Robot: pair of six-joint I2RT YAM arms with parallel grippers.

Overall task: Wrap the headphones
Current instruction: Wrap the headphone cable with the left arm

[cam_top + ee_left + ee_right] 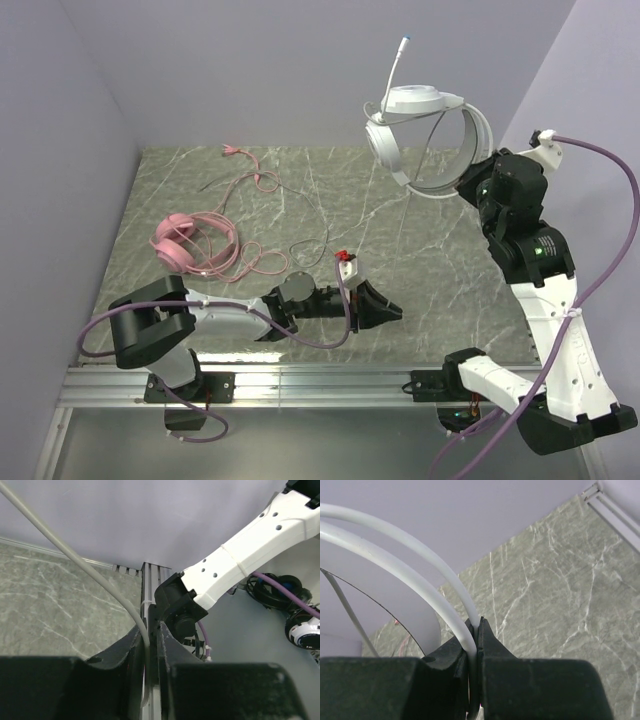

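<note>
**A:** From the left edge of the grey-green marbled table (450, 270): the all-pink padded over-ear headset (188, 243) lies flat there. Its long pink cord (262, 181) trails in loose loops toward the far edge, and neither arm touches it.

**B:** And the left gripper (150, 646)?

**A:** It is low over the near middle of the table, with its jaws pinched together on a thin pale-grey cord (90, 572). Further right, the right gripper (477, 630) is clamped on the slim white headband (395, 565) of the white-grey over-ear headset with round cups (420, 125). It holds that headset in the air above the far right corner.

**B:** So the step looks like winding that cord onto the raised headset. What would make it go well?

**A:** Probably a firm, steady grip on the band while the left arm carries the cord round the cups under slight tension. The cord should slide through the pinch rather than be yanked, since a jerk could twist the headset in so narrow a hold.

**B:** What is hard to make out?

**A:** From above, the cord between headset and left gripper can barely be traced, so its slack is unclear. A small red item (345, 258) beside the left arm's wrist is too small to identify. So is the white stalk with a bluish tip (401, 50) rising above the headset. Both wrist views cut their own fingers off at the bottom.
</note>
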